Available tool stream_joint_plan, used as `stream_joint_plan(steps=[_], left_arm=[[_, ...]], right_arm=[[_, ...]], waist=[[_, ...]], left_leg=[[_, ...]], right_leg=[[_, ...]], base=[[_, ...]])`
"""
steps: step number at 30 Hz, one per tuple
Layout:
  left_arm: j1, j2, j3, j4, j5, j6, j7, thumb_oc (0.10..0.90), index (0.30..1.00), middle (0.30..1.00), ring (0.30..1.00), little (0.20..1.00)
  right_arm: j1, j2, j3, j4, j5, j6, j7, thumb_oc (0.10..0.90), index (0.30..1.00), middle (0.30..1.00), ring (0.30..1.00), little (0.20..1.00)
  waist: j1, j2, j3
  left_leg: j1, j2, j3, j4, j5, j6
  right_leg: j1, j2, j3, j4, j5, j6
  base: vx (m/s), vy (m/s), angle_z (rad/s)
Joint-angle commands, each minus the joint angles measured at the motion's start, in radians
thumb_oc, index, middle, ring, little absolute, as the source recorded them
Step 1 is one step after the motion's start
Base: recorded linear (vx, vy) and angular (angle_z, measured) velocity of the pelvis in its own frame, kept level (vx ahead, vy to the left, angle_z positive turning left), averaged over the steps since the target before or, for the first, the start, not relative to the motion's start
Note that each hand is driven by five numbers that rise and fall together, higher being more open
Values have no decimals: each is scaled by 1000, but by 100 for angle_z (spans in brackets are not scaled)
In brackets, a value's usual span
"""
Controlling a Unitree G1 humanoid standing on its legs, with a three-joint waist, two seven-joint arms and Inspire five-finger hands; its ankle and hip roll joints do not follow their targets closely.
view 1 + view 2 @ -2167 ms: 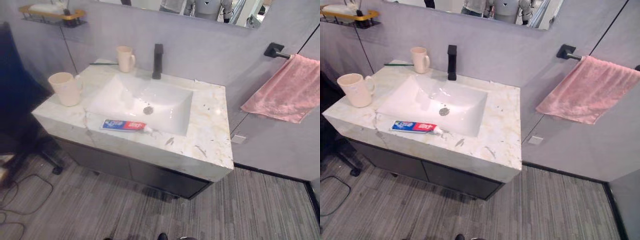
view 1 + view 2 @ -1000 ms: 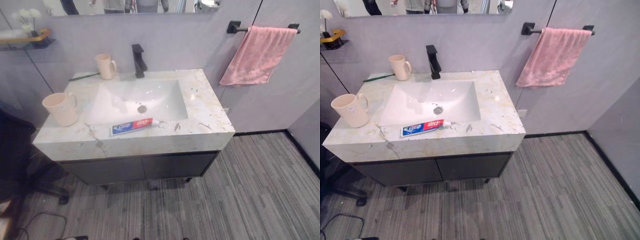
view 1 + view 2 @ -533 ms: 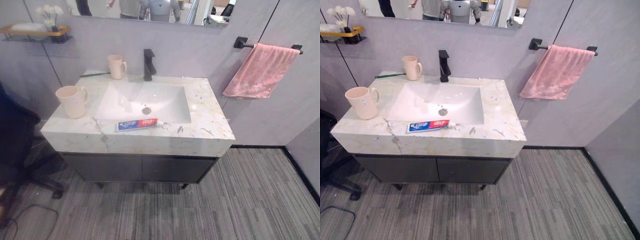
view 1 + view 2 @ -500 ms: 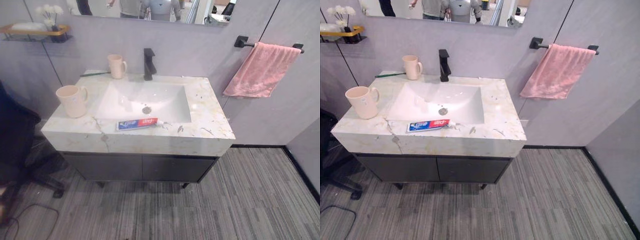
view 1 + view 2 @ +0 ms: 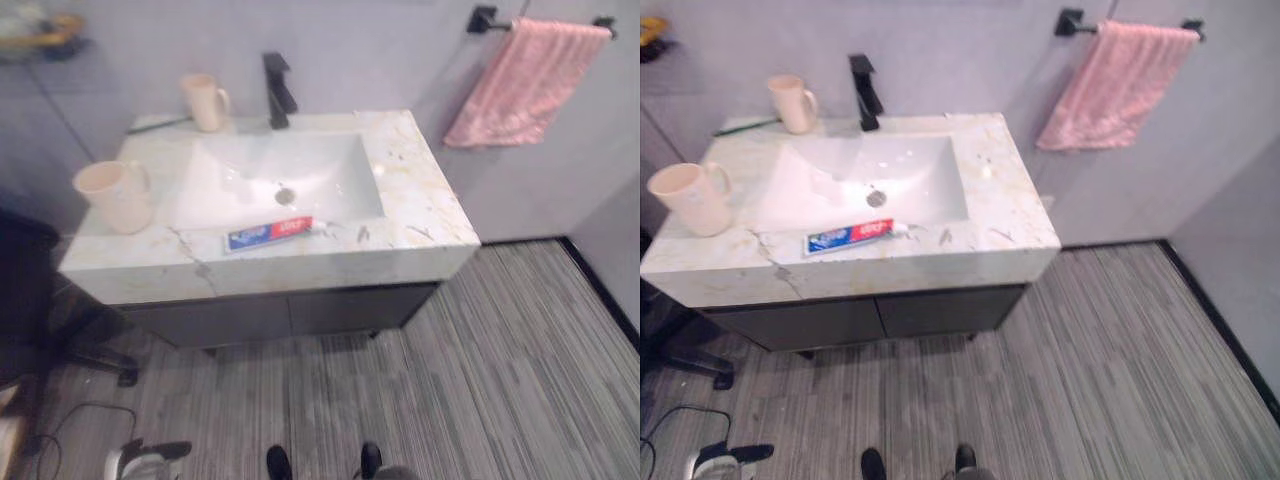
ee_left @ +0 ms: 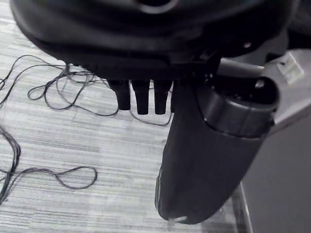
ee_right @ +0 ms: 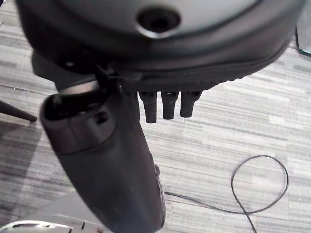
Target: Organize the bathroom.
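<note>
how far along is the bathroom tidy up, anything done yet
Nothing looks done yet. The toothpaste lies loose on the counter's front edge, the toothbrush lies flat beside the far cup, and the near cup stands alone. Left hand and right hand hang over the floor, fingers relaxed, holding nothing. Everything remains.

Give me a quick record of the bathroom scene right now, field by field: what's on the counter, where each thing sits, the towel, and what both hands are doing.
counter: marble top with white sink
toothpaste tube: lying flat on the counter's front edge, before the sink
large cup: upright, counter's left side
small cup: upright, back left, beside the black faucet
toothbrush: lying flat, left of the small cup
pink towel: hanging on the wall bar, right of the counter
left hand: open, holding nothing, over the floor
right hand: open, holding nothing, over the floor
</note>
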Motion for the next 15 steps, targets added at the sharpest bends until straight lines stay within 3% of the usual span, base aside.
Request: stream_joint_plan(steps=[1, 4, 6, 7, 8, 15], left_arm=[[-5, 61, -35, 16, 45, 15, 43, 800, 900, 900, 900, 900], [6, 59, -32, 18, 10, -3, 52, 800, 900, 900, 900, 900], [10, 57, -30, 13, -6, 4, 63, 800, 900, 900, 900, 900], [16, 50, -24, 28, 8, -2, 66, 800, 900, 900, 900, 900], [21, 42, -21, 33, 8, 1, 72, 800, 900, 900, 900, 900], [33, 27, -36, 90, 5, -19, 78, 800, 900, 900, 900, 900]], right_arm=[[32, -21, -4, 17, -25, -10, -25, 800, 900, 900, 900, 900], [39, -14, -9, 41, -58, -14, -13, 800, 900, 900, 900, 900], [28, -11, -5, 48, -59, -29, -9, 800, 900, 900, 900, 900], [23, -4, 7, 40, -35, -41, -18, 800, 900, 900, 900, 900], [20, -3, 19, 28, -16, -47, -27, 800, 900, 900, 900, 900], [-9, -29, 48, -43, 47, -53, -28, 800, 900, 900, 900, 900]], waist=[[-23, 55, 21], [-16, 82, 8], [-4, 75, -6], [14, 37, -33], [20, 25, -43], [33, 21, -75]], left_leg=[[-7, -19, -106, 74, -63, -5], [-31, -2, -91, 97, -68, 9], [-76, -1, -82, 139, -67, 5], [-133, -19, -57, 185, -62, -10], [-136, -28, -52, 190, -66, -10], [-116, -22, -114, 154, -55, -19]], right_leg=[[-117, 47, 69, 163, -36, 37], [-73, 11, 98, 289, -93, 23], [16, 9, 119, 231, -119, 20], [110, 17, 104, 64, -91, 34], [127, 17, 97, 14, -78, 34], [86, 62, 73, 27, -86, -7]], base=[[-67, 124, -2], [-56, 47, 25], [-94, -88, 28], [-88, -155, 11], [-88, -156, 5], [-68, -138, -1]])
